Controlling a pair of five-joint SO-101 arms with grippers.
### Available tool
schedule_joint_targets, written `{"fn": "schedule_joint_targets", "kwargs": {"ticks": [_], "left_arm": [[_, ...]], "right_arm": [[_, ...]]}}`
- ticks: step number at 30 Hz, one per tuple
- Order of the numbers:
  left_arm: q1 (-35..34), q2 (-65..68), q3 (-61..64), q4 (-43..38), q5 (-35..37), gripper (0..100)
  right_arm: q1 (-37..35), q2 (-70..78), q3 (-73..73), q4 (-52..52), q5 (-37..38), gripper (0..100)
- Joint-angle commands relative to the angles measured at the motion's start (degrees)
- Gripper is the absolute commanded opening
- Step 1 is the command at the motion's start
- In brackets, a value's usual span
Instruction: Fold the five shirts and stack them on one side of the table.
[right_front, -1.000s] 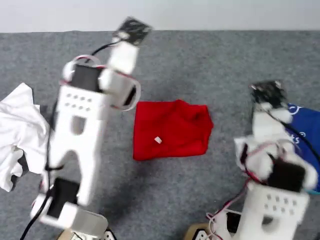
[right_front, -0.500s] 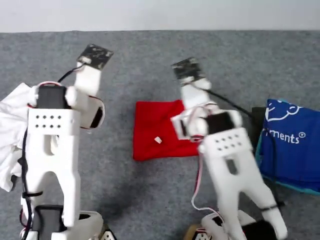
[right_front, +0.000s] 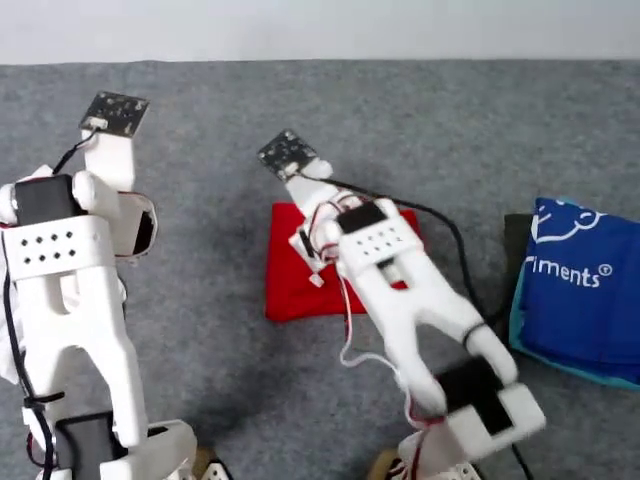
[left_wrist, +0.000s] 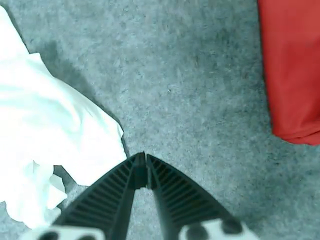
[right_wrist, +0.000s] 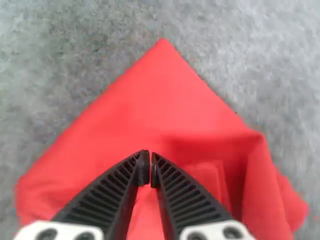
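A folded red shirt lies mid-table, and the right arm stretches across it. In the right wrist view my right gripper is shut, its tips just above the red shirt; no cloth shows between the fingers. A crumpled white shirt lies at the table's left. My left gripper is shut over bare grey table beside that shirt's edge, with the red shirt farther off. The left arm stands at the table's left side. A folded blue shirt tops a stack at the right.
Dark cloth and a teal edge stick out from under the blue shirt. The grey felt table runs back to a pale wall. Cables trail from the right arm near the front edge.
The right arm has swung from the blue stack at the right across to the red shirt, uncovering the stack. The left arm has moved left, away from the red shirt toward the white one.
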Motion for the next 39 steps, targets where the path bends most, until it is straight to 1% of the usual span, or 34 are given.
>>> {"fn": "schedule_joint_targets", "kwargs": {"ticks": [1, 6, 15, 18, 21, 24, 30, 34, 36, 39], "left_arm": [[0.09, -2.20, 1.10, 0.97, -0.18, 0], [-0.35, -2.29, 4.44, 0.62, -0.18, 0], [0.09, -2.29, 7.87, -2.90, -0.09, 0], [0.09, -2.29, 7.87, -3.52, -0.09, 0], [0.09, -2.29, 7.87, -3.78, -0.09, 0], [0.09, -2.29, 7.87, -3.78, -0.09, 0], [0.09, -2.29, 7.87, -3.78, -0.09, 0], [0.00, -2.29, 7.87, -3.78, -0.09, 0], [-0.18, -2.29, 7.87, -3.69, -0.09, 0], [-0.26, -2.29, 7.87, -3.60, -0.09, 0]], "right_arm": [[1.63, 4.97, -5.27, 0.04, 2.46, 1.0], [5.76, 4.79, -7.56, 11.56, 5.19, 1.0], [12.53, -1.27, -12.48, 35.30, 5.36, 1.0], [12.62, -2.77, -12.84, 39.96, 5.36, 1.0], [11.21, -4.26, -16.97, 42.33, 5.36, 1.0], [9.89, -4.62, -23.21, 41.19, 5.36, 1.0], [7.60, 1.80, -25.49, 26.24, 5.27, 1.0], [5.41, 8.75, -25.76, 18.95, 5.19, 1.0], [4.44, 11.56, -25.76, 17.10, 5.10, 1.5], [3.65, 14.37, -25.85, 17.01, 5.01, 2.7]]}}
